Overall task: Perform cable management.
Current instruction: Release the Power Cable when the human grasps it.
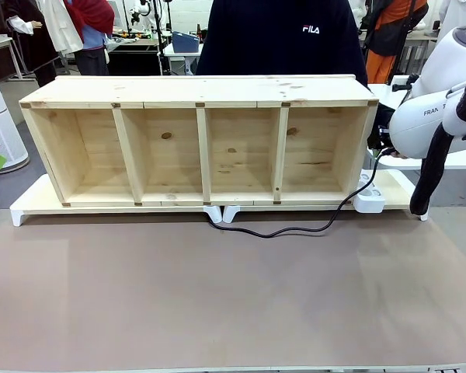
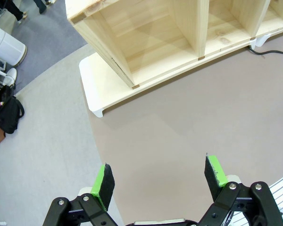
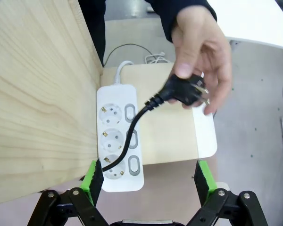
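My right jaws stand wide apart with nothing between them. Ahead of them a person's hand [image 3: 203, 52] pinches the black plug [image 3: 184, 90] of the cable [image 3: 132, 127] in the air. From there the cord drops across the white socket block [image 3: 114, 141] and passes just beside my green pad [image 3: 93, 176] nearest the wooden shelf [image 3: 33, 94]. My left jaws are apart too, empty, over bare worktop [image 2: 179, 132], with the shelf's end compartment beyond them.
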`<state>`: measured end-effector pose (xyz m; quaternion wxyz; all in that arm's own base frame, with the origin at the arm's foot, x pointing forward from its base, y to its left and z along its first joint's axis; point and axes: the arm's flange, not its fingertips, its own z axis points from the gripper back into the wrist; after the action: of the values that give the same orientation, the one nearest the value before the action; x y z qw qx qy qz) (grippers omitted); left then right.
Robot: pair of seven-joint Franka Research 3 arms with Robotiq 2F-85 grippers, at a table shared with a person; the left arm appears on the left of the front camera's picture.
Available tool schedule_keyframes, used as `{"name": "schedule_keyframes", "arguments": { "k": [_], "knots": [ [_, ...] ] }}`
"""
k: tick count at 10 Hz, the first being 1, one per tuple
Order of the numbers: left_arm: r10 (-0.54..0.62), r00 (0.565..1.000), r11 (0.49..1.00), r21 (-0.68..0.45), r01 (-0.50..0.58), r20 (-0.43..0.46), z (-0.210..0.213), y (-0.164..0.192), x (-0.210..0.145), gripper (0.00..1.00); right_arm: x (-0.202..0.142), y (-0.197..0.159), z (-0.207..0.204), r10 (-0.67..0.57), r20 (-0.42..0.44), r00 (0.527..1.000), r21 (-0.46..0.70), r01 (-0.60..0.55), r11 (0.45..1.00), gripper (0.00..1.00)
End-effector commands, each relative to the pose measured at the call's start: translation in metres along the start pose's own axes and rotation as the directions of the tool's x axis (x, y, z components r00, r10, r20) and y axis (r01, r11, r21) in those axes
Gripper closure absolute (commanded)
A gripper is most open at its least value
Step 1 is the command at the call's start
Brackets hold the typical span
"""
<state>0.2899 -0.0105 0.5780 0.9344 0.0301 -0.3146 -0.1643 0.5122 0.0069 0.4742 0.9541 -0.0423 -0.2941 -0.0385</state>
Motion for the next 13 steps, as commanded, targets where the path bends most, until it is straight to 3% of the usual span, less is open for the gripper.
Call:
{"name": "schedule_keyframes", "arguments": {
  "k": [1,13],
  "knots": [
    [0.015,1.0,1.0,0.0,-0.015,0.004,-0.0006,0.0,0.0002,0.0,0.0,0.0,-0.0009,-0.003,-0.001,1.0,0.0,0.003,1.0,0.0],
    [0.015,1.0,1.0,0.0,-0.015,0.004,-0.0006,0.0,0.0002,0.0,0.0,0.0,-0.0009,-0.003,-0.001,1.0,0.0,0.003,1.0,0.0]
  ]
}}
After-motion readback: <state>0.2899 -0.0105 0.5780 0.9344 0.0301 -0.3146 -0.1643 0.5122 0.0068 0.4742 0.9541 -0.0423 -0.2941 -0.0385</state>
